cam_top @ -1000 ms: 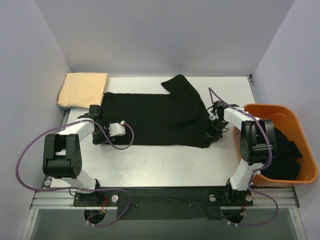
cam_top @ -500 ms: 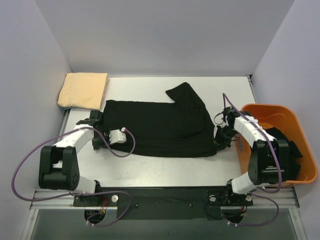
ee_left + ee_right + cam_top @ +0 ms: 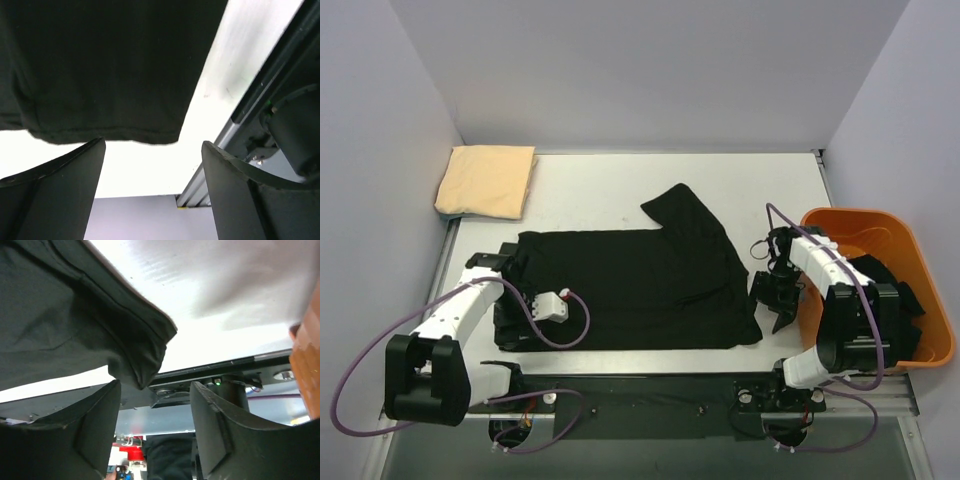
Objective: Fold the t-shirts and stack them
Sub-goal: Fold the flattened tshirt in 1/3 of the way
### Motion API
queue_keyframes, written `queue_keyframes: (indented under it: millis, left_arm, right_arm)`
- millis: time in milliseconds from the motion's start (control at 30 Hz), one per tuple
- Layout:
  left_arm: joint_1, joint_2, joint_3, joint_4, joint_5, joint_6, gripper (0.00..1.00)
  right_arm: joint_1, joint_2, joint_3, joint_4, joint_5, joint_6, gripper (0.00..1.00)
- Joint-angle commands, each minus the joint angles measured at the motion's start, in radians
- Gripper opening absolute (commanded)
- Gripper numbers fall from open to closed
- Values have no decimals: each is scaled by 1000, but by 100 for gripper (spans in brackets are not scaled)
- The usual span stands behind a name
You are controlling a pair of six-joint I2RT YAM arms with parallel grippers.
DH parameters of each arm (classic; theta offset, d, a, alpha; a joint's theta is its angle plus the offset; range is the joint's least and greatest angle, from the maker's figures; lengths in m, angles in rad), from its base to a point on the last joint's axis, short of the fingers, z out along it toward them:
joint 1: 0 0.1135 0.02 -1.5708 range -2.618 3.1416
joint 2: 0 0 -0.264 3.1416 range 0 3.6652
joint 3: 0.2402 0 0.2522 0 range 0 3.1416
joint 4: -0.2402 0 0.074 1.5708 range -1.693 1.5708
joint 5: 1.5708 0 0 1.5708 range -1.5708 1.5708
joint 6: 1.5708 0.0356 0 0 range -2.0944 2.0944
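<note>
A black t-shirt lies spread flat across the middle of the table, one sleeve pointing to the back. My left gripper is at its near left corner; in the left wrist view the gripper is open and empty, with the shirt's hem just beyond the fingertips. My right gripper is at the near right corner; in the right wrist view it is open, and the shirt's corner hangs by the left finger, not gripped. A folded pale yellow-tan t-shirt lies at the back left.
An orange plastic bin stands at the right edge, close to my right arm, with black garments inside. The table's front rail runs just below the shirt's near hem. Grey walls close in the left, back and right.
The black shirt has slid toward the near edge and flattened out. Both grippers moved toward the front with it and now stand open at its near corners.
</note>
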Motion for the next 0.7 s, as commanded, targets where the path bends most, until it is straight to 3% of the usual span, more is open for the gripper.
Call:
queue_keyframes:
  millis: [0,100,167,233,367,500,667]
  left_arm:
    - [4,-7,141,-164,22,27,89]
    - [17,10,223,-163,20,11,89]
    - [19,19,253,-37,14,-77,90]
    - [18,36,284,74,19,-192,90]
    - [13,65,350,156,82,-402,91]
    - [7,65,356,188,118,-466,92]
    - [4,67,349,193,105,-482,93]
  right_arm:
    - [45,-54,78,-140,85,-9,54]
    - [186,-64,184,-156,119,18,54]
    - [221,-55,234,-71,70,52,52]
    - [219,-29,241,37,4,112,45]
    - [214,66,236,169,-16,184,42]
    - [218,187,241,254,-94,204,40]
    - [209,250,230,278,-60,212,38]
